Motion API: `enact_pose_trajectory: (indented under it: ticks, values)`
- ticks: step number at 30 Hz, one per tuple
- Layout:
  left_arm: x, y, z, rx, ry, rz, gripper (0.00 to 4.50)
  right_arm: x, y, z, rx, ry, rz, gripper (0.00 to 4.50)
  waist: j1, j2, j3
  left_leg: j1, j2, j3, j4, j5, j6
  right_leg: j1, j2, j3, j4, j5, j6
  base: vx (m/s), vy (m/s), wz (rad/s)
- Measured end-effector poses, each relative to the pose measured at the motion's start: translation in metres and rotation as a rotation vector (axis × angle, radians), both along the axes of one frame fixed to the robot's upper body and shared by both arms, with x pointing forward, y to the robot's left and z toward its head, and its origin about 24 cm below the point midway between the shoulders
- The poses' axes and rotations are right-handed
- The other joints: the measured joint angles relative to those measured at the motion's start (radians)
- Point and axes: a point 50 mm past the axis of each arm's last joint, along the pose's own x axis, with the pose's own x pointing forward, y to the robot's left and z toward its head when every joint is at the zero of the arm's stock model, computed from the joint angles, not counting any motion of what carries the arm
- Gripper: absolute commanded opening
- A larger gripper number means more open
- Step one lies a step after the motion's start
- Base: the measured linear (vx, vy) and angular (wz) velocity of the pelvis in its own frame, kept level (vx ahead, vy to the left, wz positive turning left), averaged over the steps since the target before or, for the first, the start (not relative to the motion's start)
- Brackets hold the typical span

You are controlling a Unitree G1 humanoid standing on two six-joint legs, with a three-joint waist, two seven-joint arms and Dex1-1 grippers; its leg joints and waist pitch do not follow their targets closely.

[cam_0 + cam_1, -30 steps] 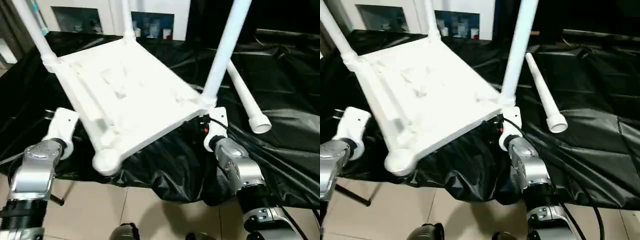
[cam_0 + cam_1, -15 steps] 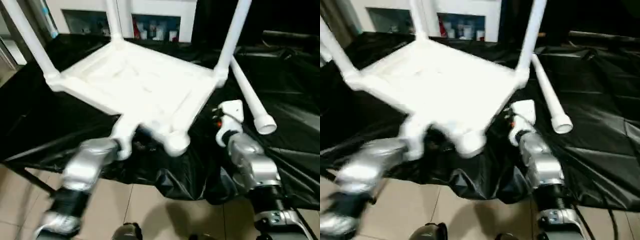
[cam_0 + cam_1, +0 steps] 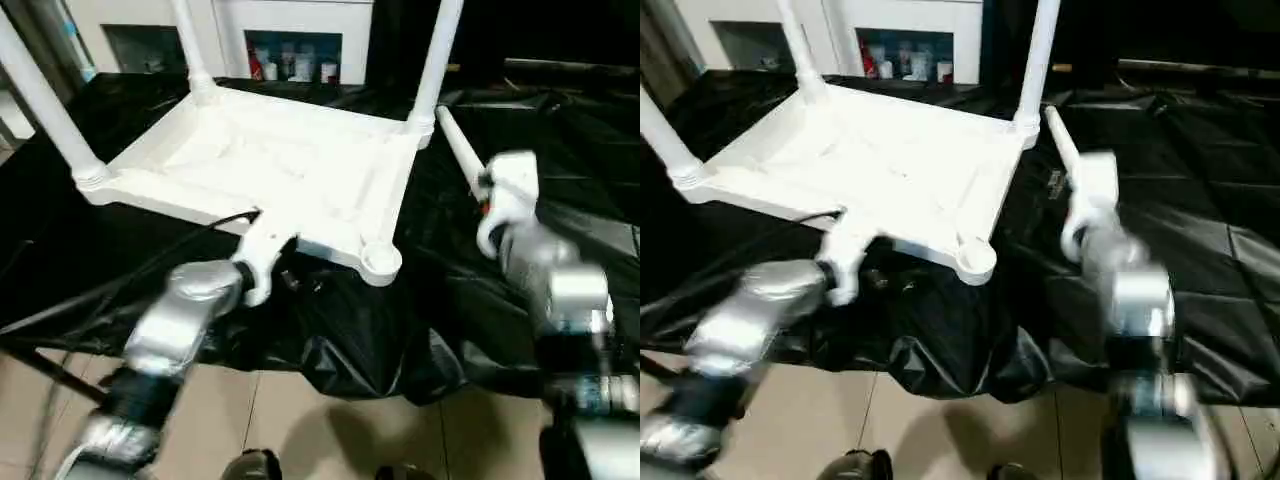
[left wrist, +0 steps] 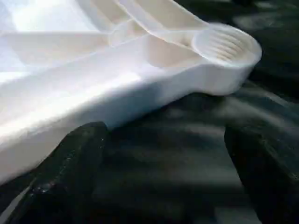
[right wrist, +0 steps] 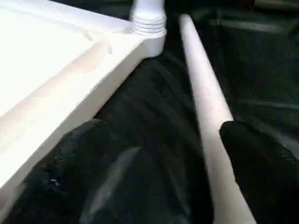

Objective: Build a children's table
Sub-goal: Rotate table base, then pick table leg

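The children's table [image 3: 270, 160] lies upside down on the black sheet, with three white legs standing up from its corners. Its near right corner holds an empty threaded socket [image 4: 226, 44]. A fourth loose leg [image 5: 205, 107] lies on the sheet beside the table's right edge. My left gripper [image 4: 163, 135] is open just below the table's near rim, left of the socket, with nothing between its fingers. My right gripper [image 5: 163, 128] is open over the sheet between the table's right edge and the loose leg, which runs past one finger [image 5: 261, 172].
The black sheet [image 3: 560, 100] covers a low platform whose front edge drops to the tiled floor [image 3: 300, 420]. A white cabinet with glass doors [image 3: 290, 50] stands behind. A black cable [image 3: 150, 270] trails along my left forearm.
The table has turned from cornerwise to squarer on the sheet. My left arm swung in to its near edge. My right arm pulled away to the right, beside the loose leg.
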Motion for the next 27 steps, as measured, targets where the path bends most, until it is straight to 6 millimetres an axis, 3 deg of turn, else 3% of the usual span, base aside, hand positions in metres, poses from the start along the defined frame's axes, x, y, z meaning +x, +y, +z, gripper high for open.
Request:
enact_pose_trajectory:
  ticks: [3,6,11,14,18,23,27]
  values:
    - [-0.01,0.018,0.008,0.019,0.02,0.016,4.5,0.014,-0.013,0.014,0.005,0.029,-0.049,4.47,0.003,0.0,0.007,0.0,0.0,0.0,0.0,0.0,0.0,0.0,0.0,0.001,-0.001,0.0,0.0,0.0,0.0,0.0]
    - [-0.014,0.022,0.015,0.02,0.021,0.008,4.5,0.018,-0.019,0.013,0.014,0.069,-0.074,4.47,0.011,0.002,0.012,0.0,-0.001,0.0,-0.001,0.0,0.0,0.001,0.0,0.001,-0.002,0.0,0.0,0.0,0.0,0.0]
    - [-0.028,0.023,0.035,-0.002,-0.017,-0.093,4.5,0.023,-0.024,0.012,0.031,0.144,-0.119,4.47,0.009,0.031,0.055,-0.002,-0.003,0.001,-0.003,0.0,0.0,-0.001,0.0,0.004,-0.003,0.001,-0.002,0.0,0.0,0.0]
    - [-0.032,0.021,0.044,-0.012,-0.045,-0.14,4.5,0.023,-0.031,0.013,0.016,0.148,-0.148,4.47,0.012,0.04,0.069,-0.004,-0.003,0.001,-0.009,0.0,0.0,-0.006,0.0,0.004,-0.003,0.001,-0.002,0.0,0.0,0.0]
    - [-0.043,0.013,0.063,-0.07,-0.083,-0.219,4.5,0.022,-0.044,0.019,-0.018,0.153,-0.18,4.47,0.013,0.037,0.088,-0.018,-0.002,0.001,-0.012,0.006,0.0,-0.023,0.002,0.003,-0.001,-0.001,-0.005,0.0,0.0,0.0]
    - [-0.054,0.016,0.075,-0.067,-0.082,-0.253,4.5,0.022,-0.051,0.029,-0.062,0.151,-0.177,4.47,0.005,0.032,0.111,-0.02,-0.002,0.002,-0.015,0.01,0.005,-0.026,0.003,0.005,-0.004,-0.004,-0.009,0.0,0.0,0.0]
    - [-0.057,0.019,0.071,-0.055,-0.055,-0.241,4.5,0.021,-0.057,0.036,-0.077,0.157,-0.169,4.47,0.006,0.026,0.131,-0.02,-0.002,0.003,-0.016,0.007,0.001,-0.026,0.003,0.005,-0.005,-0.004,-0.009,0.0,0.0,0.0]
